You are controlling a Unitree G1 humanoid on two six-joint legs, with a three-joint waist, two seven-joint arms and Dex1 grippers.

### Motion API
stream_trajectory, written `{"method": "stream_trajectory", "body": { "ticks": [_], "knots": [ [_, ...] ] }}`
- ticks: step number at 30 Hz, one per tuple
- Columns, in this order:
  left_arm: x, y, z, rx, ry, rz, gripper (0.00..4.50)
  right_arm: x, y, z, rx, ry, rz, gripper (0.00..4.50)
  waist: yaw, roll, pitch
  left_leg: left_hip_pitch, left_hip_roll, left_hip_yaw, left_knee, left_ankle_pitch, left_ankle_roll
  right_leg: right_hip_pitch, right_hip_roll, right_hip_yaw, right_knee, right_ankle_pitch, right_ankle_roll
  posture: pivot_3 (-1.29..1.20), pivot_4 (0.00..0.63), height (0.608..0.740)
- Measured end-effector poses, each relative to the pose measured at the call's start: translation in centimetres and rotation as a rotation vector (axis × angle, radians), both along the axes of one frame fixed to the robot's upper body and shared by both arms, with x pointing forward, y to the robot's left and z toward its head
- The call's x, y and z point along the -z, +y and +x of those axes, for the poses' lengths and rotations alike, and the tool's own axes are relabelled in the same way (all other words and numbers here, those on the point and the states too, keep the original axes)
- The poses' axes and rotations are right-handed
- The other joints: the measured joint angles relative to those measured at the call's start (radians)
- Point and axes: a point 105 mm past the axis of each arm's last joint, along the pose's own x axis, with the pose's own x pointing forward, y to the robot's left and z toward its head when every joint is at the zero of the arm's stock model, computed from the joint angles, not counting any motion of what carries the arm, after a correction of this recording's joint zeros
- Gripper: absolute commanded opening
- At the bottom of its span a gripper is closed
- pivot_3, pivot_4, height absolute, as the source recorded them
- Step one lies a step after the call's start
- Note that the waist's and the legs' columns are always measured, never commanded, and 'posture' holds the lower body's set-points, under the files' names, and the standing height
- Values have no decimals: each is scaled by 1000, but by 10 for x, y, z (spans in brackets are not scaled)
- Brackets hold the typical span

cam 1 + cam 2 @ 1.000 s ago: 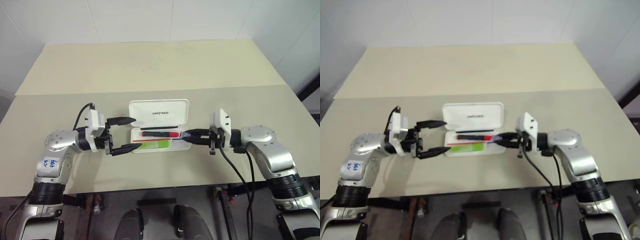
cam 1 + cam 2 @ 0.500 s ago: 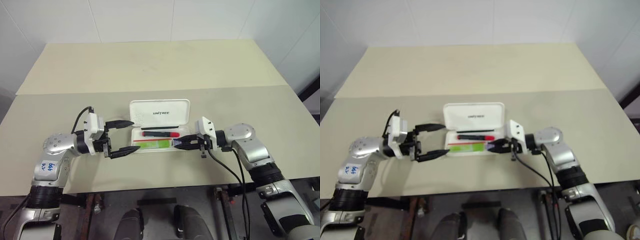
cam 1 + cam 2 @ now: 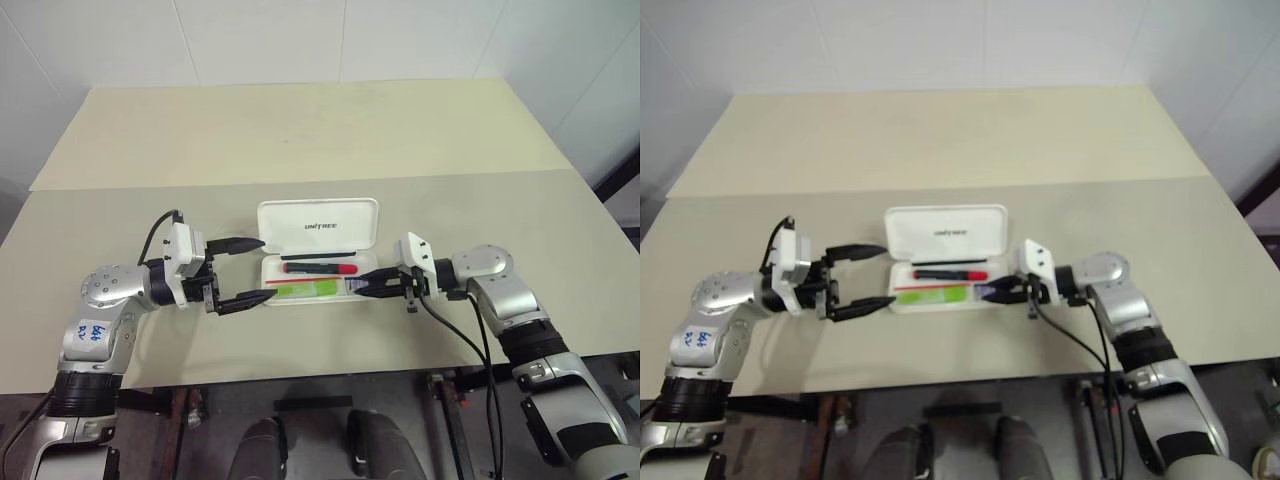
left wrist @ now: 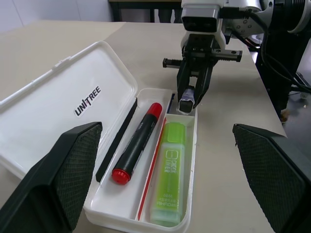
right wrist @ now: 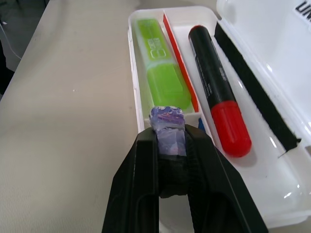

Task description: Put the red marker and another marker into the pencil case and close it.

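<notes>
Hands number two: the left hand (image 3: 244,272), left of centre, gapes wide and empty, while the right hand (image 3: 362,284) pinches one small purple stub (image 5: 168,130) over the case's end. One pencil case (image 3: 318,228) lies open mid-frame, holding one red marker (image 3: 320,268) and one green highlighter (image 3: 308,290). Beyond, the beige desk (image 3: 300,130) meets a white wall (image 3: 300,40).

One pencil case (image 4: 58,111) is seen open on one surface (image 3: 300,130). Inside it, one red marker (image 4: 138,141) and one light-green highlighter (image 4: 169,172) are counted. One small purple-grey stub (image 5: 168,131) is seen as well. Two tools are counted: the left tool (image 3: 243,271) and the right tool (image 3: 366,284).
</notes>
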Motion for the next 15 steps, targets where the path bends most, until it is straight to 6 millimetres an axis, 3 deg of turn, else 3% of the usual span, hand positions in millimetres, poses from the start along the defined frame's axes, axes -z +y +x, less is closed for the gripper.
{"method": "stream_trajectory", "body": {
  "ticks": [8,12,15],
  "knots": [
    [-5,-1,3,4,-14,-2,4500,0,-1,0,-13,-34,-19,4338,-1,0,0,0,0,0,0,0,0,0,0,0,0,0,0,0,150,740],
    [-5,-1,3,5,-13,-4,4500,-14,-1,2,-5,-74,20,4461,0,0,0,0,0,0,0,0,0,0,0,0,0,0,0,0,150,740],
    [-5,-1,3,6,-12,-6,4500,-37,2,-6,-23,-119,77,4461,1,0,0,0,0,0,-1,0,0,0,0,0,0,0,0,0,150,740]
  ]
}}
